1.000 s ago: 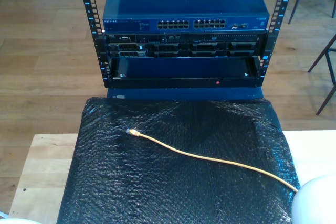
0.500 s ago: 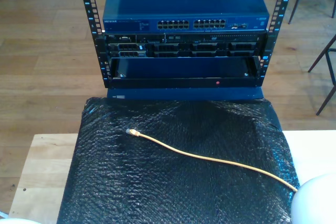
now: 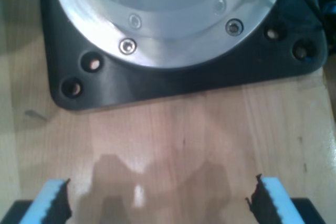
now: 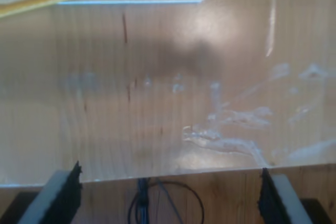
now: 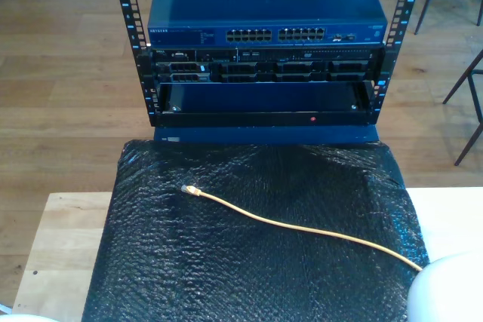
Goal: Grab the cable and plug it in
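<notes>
Cable [image 5: 302, 226] lies loose across black mat [image 5: 226, 277], plug [image 5: 189, 189] toward rack [image 5: 264, 58]. My first gripper [image 3: 157, 203] jaws apart over wood. My second gripper [image 4: 170, 192] jaws apart, nothing between, cable well apart from them.

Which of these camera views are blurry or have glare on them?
The exterior view is sharp enough, with sheen on the black wrap under the cable. The first wrist view is soft, with a reflection on the wood. The second wrist view is hazy, with glare streaks across a clear sheet.
</notes>
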Available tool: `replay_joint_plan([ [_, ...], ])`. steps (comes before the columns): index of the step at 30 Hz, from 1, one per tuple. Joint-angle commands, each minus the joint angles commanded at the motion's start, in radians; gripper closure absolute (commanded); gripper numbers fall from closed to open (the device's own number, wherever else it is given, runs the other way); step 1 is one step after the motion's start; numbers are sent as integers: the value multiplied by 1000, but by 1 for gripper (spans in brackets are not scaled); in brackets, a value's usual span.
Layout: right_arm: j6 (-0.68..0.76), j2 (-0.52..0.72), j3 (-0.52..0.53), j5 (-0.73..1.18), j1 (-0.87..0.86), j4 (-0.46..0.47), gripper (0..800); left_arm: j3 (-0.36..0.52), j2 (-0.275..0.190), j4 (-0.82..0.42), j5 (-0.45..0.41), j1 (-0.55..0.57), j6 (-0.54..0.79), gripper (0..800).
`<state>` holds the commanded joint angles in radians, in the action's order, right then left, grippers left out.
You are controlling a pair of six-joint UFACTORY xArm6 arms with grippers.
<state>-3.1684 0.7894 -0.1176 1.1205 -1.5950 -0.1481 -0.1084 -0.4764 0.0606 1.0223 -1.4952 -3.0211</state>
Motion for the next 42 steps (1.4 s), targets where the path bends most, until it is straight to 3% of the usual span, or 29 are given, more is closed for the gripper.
replay_joint_plan([
  [5,163,0,-95,84,8,-2,26,-3,-9,-5,5,0,-2,0],
  [13,344,-14,-153,66,146,-2,73,-21,-54,-5,38,-2,-3,0],
  [17,413,-44,-183,61,176,-2,0,-68,-63,-5,124,-2,-14,0],
  [26,589,-83,-330,133,252,-2,0,-275,-68,-3,400,5,-87,0],
  [33,740,-132,-456,298,318,-3,0,-410,-66,0,539,130,-233,0],
  [42,1069,-199,-589,436,465,-14,0,-503,-57,2,562,287,-489,0],
])
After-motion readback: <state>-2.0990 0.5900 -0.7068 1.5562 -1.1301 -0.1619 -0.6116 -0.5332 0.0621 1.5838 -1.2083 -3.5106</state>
